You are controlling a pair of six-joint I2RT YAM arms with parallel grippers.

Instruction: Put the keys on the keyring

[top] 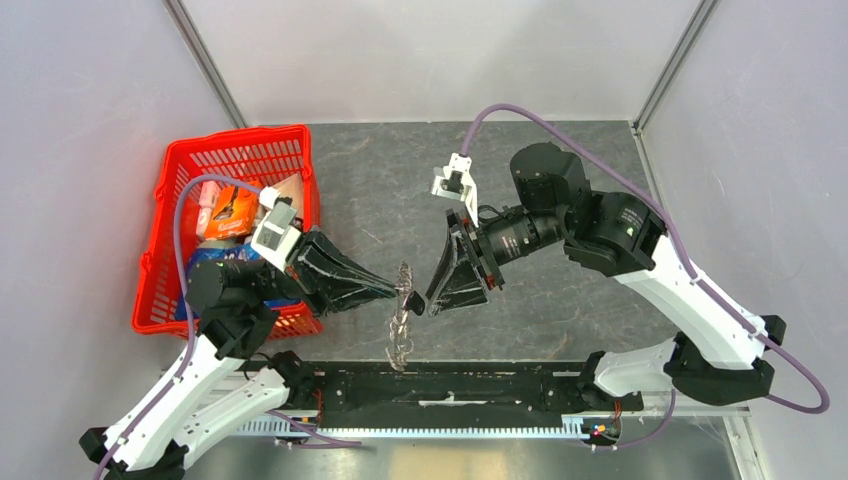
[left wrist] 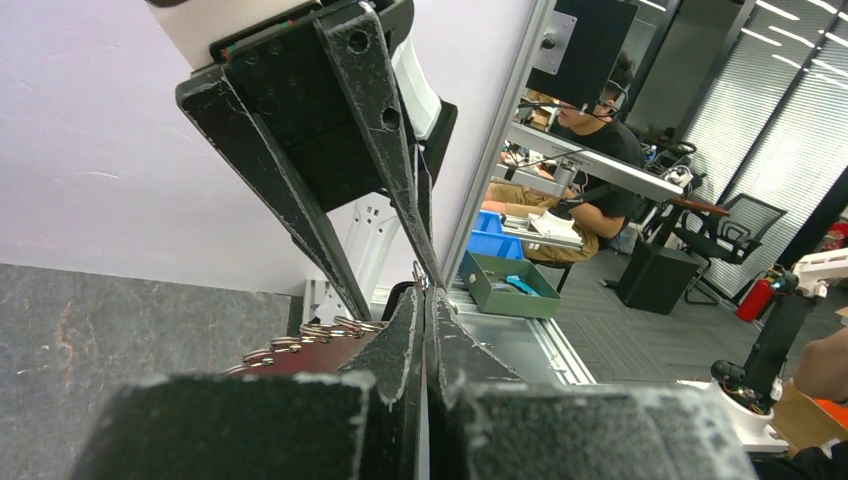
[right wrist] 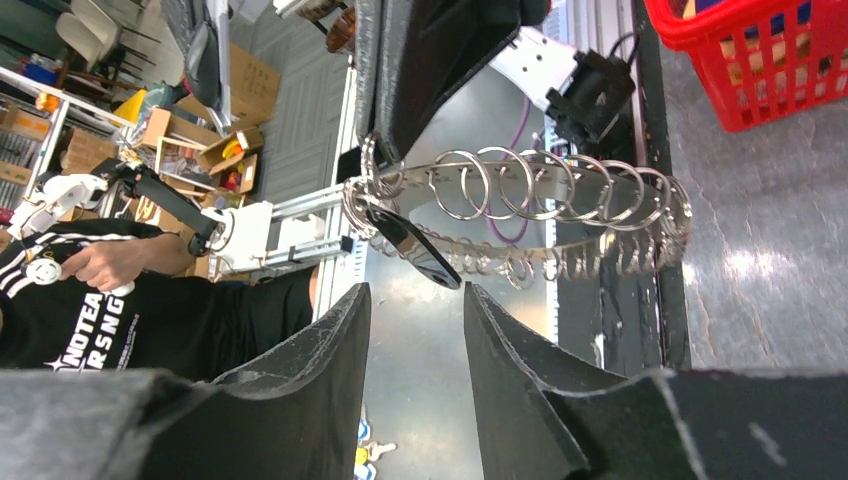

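Note:
My left gripper is shut on the top end of the keyring, a metal strip with a row of silvery split rings that hangs down above the table. In the left wrist view the shut jaws pinch a ring, and more of the keyring shows to their left. The key, a small black oblong head, hangs at the keyring's upper end. In the right wrist view the key dangles from the end of the keyring, just beyond my open, empty right gripper. The right gripper faces the left one, fingertips close.
A red basket with packaged goods stands at the left, behind the left arm. A black rail runs along the table's near edge below the hanging rings. White walls enclose the back and both sides of the grey tabletop.

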